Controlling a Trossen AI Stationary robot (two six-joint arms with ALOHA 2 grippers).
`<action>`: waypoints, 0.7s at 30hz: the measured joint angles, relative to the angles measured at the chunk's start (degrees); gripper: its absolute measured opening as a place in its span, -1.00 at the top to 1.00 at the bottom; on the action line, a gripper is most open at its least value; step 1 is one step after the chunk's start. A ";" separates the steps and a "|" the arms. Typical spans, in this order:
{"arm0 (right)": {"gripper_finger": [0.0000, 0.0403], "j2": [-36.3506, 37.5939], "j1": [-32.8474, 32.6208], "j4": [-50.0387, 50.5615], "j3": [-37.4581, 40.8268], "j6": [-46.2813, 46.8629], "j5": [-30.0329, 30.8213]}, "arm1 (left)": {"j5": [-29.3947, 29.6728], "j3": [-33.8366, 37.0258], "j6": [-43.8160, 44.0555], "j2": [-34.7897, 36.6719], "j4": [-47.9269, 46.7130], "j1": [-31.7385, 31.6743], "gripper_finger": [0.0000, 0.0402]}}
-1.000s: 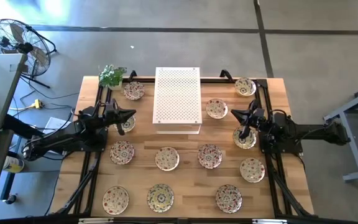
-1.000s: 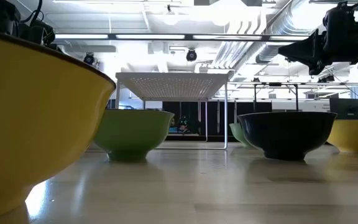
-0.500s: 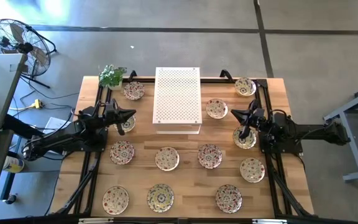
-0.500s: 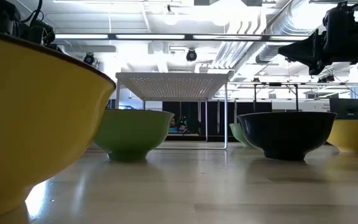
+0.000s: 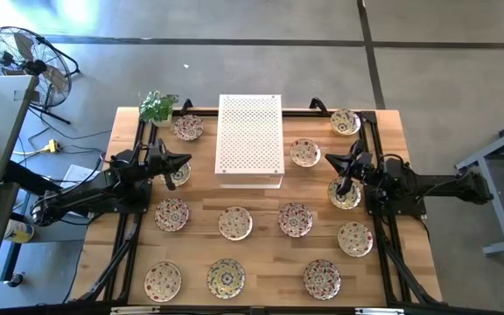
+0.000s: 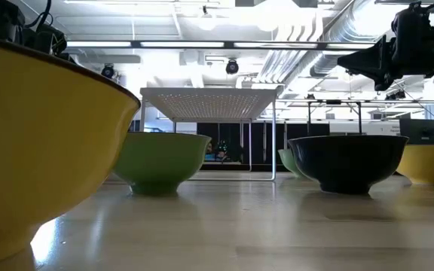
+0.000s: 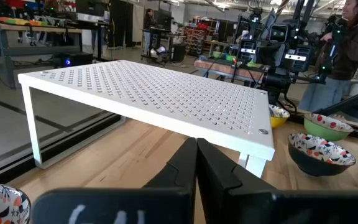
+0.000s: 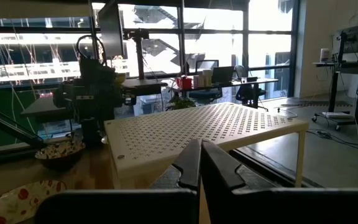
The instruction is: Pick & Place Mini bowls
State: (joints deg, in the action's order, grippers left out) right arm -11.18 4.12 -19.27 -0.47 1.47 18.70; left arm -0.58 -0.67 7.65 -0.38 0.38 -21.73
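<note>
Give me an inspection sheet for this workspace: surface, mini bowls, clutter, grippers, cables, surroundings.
Surface: wooden table, black frame rails along both sides.
Job's things: twelve mini bowls visible in the high view, spread around the table; none on the white perforated shelf.
Clutter: small green plant at the far left corner.
Grippers: left gripper shut, empty, beside the shelf's left edge; right gripper shut, empty, beside its right edge.
Cables: loose leads on the floor left of the table.
Surroundings: floor fan; a person beyond the table in the left wrist view.
</note>
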 joint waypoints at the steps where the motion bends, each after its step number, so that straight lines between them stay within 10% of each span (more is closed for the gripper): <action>1: 1.00 0.00 0.00 0.00 0.00 -0.02 0.02 | 0.00 0.00 -0.01 0.00 0.00 -0.01 0.99; 15: 1.00 0.00 0.00 -0.99 0.00 0.67 0.00 | -0.01 0.00 0.01 -0.01 0.00 -0.01 0.99; 21: 1.00 -0.04 -0.02 -8.52 0.00 19.33 -0.21 | -0.02 0.00 0.18 -0.02 0.00 0.01 0.99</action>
State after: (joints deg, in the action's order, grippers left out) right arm -11.22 4.10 -27.79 -0.47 20.80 18.49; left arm -0.60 -0.67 7.83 -0.40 0.38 -21.71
